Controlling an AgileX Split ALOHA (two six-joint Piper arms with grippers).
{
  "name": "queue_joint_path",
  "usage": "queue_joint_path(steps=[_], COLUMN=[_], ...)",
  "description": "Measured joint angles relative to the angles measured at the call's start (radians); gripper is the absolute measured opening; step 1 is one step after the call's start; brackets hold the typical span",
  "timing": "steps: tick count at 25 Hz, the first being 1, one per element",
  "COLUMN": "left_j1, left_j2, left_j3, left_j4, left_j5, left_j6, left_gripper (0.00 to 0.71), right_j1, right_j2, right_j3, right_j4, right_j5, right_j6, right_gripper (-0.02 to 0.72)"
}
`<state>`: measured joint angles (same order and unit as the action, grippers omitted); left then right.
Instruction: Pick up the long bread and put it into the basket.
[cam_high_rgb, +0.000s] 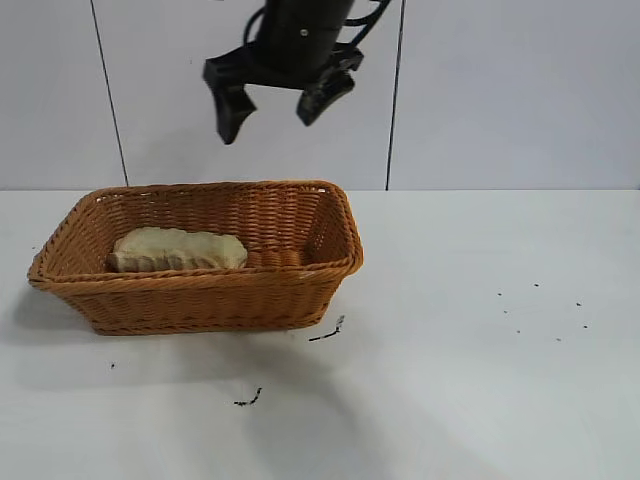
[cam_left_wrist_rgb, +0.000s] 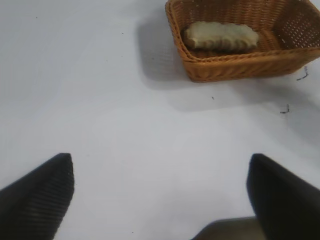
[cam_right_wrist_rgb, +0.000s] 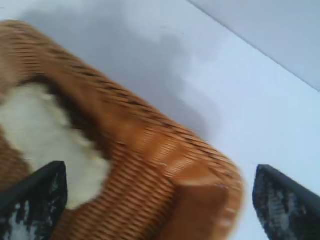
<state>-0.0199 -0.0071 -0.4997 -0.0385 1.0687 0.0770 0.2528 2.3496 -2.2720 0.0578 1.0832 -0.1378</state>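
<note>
One broad white table (cam_high_rgb: 480, 400) carries everything, and on it the basket (cam_high_rgb: 200, 300) sits at the exterior view's left, its woven walls flaring up to a braided rim. Inside, the long bread (cam_high_rgb: 178, 249) lies flat on the floor toward the left end, pale side showing, so the task looks as good as done. High above the basket's right half hangs the right gripper (cam_high_rgb: 272, 108), jaws spread wide and holding nothing, pointed steeply down. Its wrist view looks over the basket corner with the loaf beyond. The left gripper (cam_left_wrist_rgb: 160, 192) is well apart from the basket over bare table, seen only from its own wrist camera; its two fingers stand far apart and empty. Smallest of all are a few dark crumbs or threads (cam_high_rgb: 328, 332) scattered on the table just in front of the basket. Little is left to fail: the likeliest trouble, I judge, would be a spread finger dipping and catching the braided rim on the way out, shoving or tipping the light wicker; the loaf itself rests low and seems unlikely to roll out
</note>
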Motion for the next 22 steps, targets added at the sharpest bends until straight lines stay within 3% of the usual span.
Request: queue_joint_path(steps=[5,9,13,22], left_j1=[0.000,0.000,0.000,0.000], left_j2=[0.000,0.000,0.000,0.000], left_j3=[0.000,0.000,0.000,0.000], left_j4=[0.000,0.000,0.000,0.000], left_j5=[0.000,0.000,0.000,0.000], left_j6=[0.000,0.000,0.000,0.000], left_gripper=[0.692,0.692,0.692,0.692], right_j1=[-0.151,-0.224,-0.234,-0.234], right_j2=[0.000,-0.013,-0.053,-0.247], right_j3=[0.000,0.000,0.000,0.111], right_j4=[0.008,0.047,0.051,0.066], right_j5=[0.038,0.073,0.126,0.131], right_j6=[0.033,0.050,0.052,0.067], right_gripper=[0.689,0.689,0.689,0.689])
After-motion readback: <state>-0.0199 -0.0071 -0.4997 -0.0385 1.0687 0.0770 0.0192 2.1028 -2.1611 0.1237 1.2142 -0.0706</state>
